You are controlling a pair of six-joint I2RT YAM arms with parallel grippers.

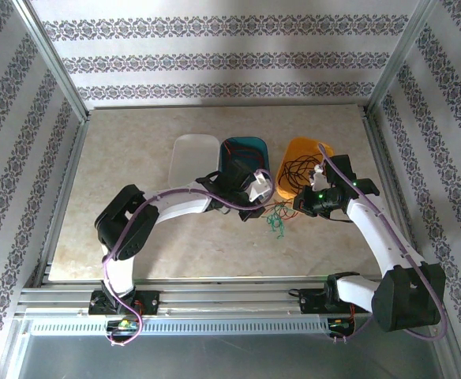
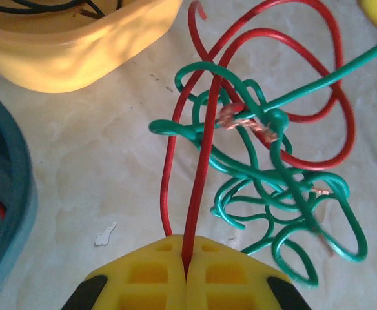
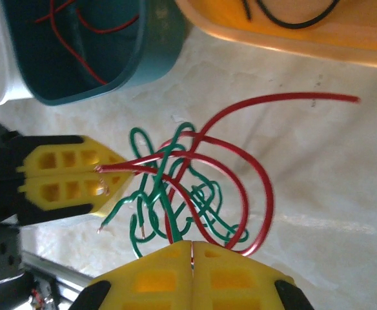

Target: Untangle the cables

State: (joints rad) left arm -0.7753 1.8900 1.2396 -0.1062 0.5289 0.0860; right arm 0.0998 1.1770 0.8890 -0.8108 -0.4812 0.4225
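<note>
Cables point(image 1: 276, 215) are lying tangled: left gripper point(image 2: 187, 265) is clamping red cable point(image 2: 198, 181), right gripper point(image 3: 192, 248) is clamping green cable point(image 2: 330, 76). Left wrist is showing bare copper point(image 2: 243, 123); right wrist, red wires point(image 3: 79, 55) in teal bin point(image 3: 159, 58).

A robot test cell in a lab, viewed from above.

Bare aluminium posts point(image 1: 53, 59) frame a booth, and panels of grey floral wallpaper point(image 1: 215, 59) close it at nine, twelve and three o'clock. Inside lies a beige marble-look tabletop point(image 1: 136, 158). At six o'clock, slotted metal rails point(image 1: 230, 304) carry my left arm base point(image 1: 124, 302) and right arm base point(image 1: 325, 298).
</note>
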